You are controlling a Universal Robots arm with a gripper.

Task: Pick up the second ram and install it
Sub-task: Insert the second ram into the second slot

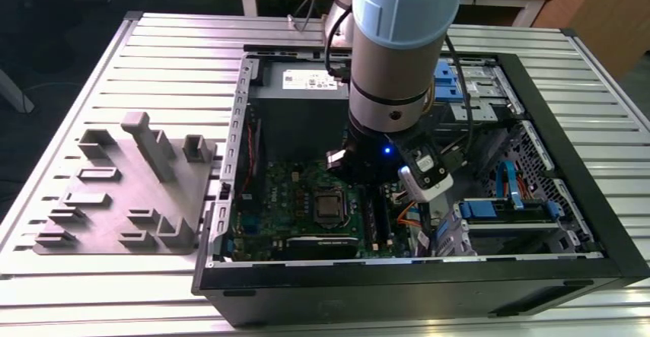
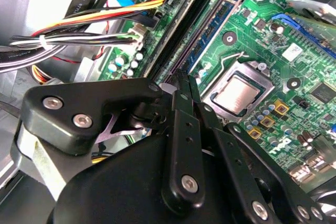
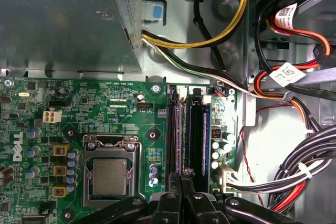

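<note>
Exterior view high above PC case [image 1: 406, 295]; both wrist views close on mobo [image 3: 126, 108] [image 2: 247, 40]

An open computer case [image 1: 406, 295] lies on the slatted tabletop [image 1: 81, 86]; a grey fixture [image 1: 122, 192] sits beside it, toward the exterior view's left; inside, a green motherboard [image 3: 126, 108] carries a processor [image 3: 109, 176]; coloured cables [image 3: 231, 24] run nearby.

The black gripper [image 2: 185, 80] is seen in the foreground, its fingers [image 2: 182, 129] drawn close together, with the tips set at one end of the long memory slots [image 2: 210, 24]. The slots are laid just beside the processor socket [image 2: 237, 94] on the green motherboard [image 2: 247, 51]. A bundle of coloured cables [image 2: 79, 24] is found beyond the slots, away from the socket.
</note>
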